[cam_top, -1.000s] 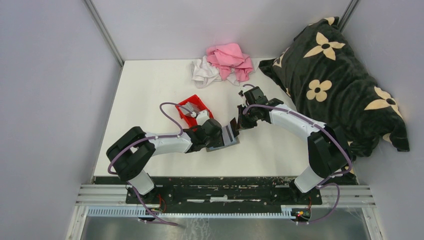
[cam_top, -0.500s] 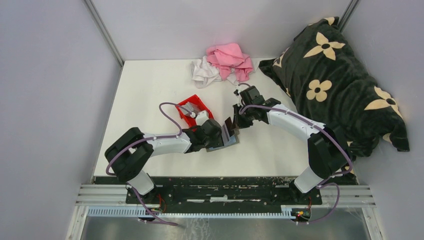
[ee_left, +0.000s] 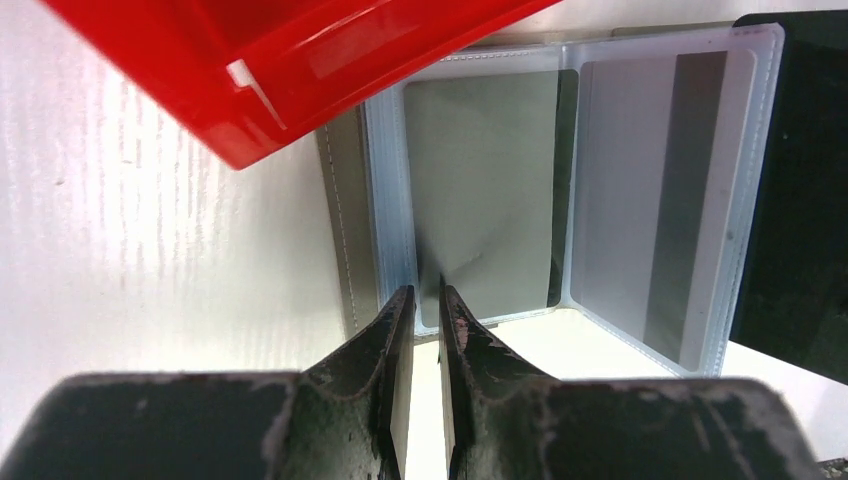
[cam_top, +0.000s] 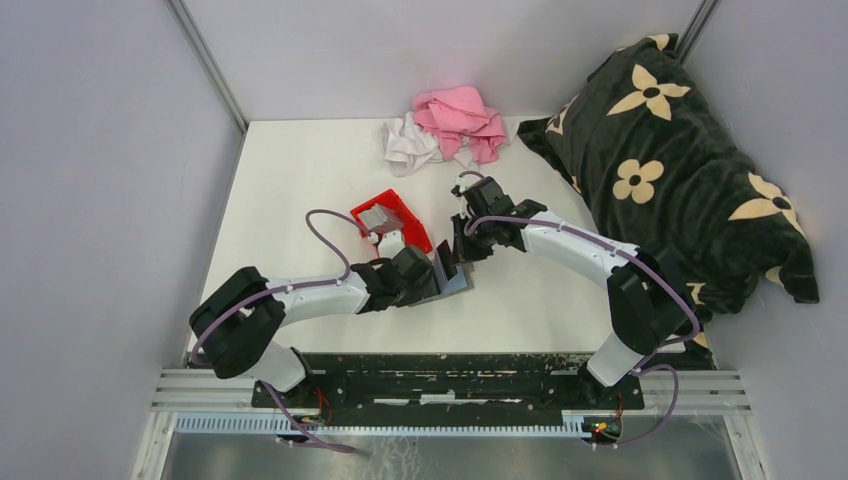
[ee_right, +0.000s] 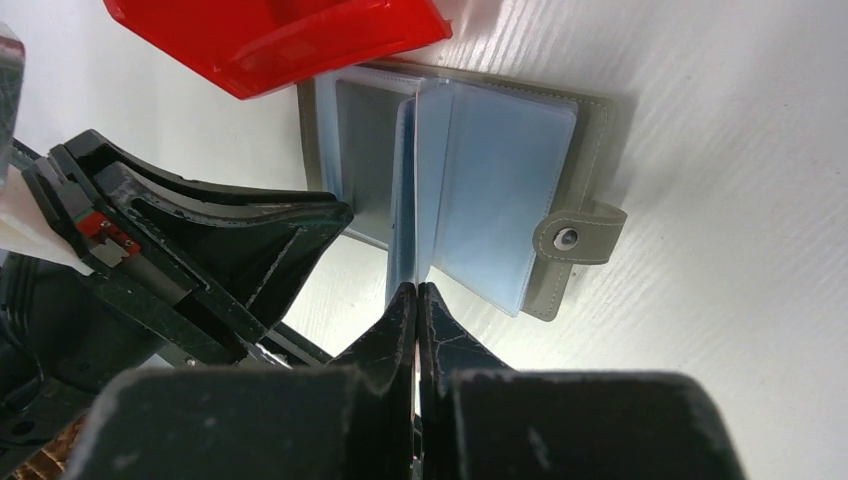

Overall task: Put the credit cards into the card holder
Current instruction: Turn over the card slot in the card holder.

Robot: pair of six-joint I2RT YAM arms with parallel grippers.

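Open card holder (ee_right: 500, 170) flat on the table (ee_right: 720, 330), directly ahead of both sets of fingertips, snap tab (ee_right: 570, 238) off to the right of the right gripper (ee_right: 415, 290). Right fingers together, clamped on a dark card held on edge beside one raised clear leaf. Fingers of the left gripper (ee_left: 425, 300) a narrow slit apart, tips at the near edge of a grey card (ee_left: 480, 190) lying in its pocket; striped card (ee_left: 650, 190) in the pocket to the right of those tips. Against a second ago: both grippers and the holder carried toward the red bin (ee_left: 300, 70), now just beyond and left of the left fingertips and overlapping the holder's far corner; leaf raised steeper. Judged: two pockets filled, a fresh pocket being exposed for the next card; crowding against the bin possibly awkward for the next pick. Remaining credit cards (cam_top: 375, 216) only a small grey patch inside the bin in the top view, count not readable. Not clear whether anything thin sits in the left slit. Right side of the holder in the left wrist view cut off by a flat dark card (ee_left: 800, 190), held by the right gripper
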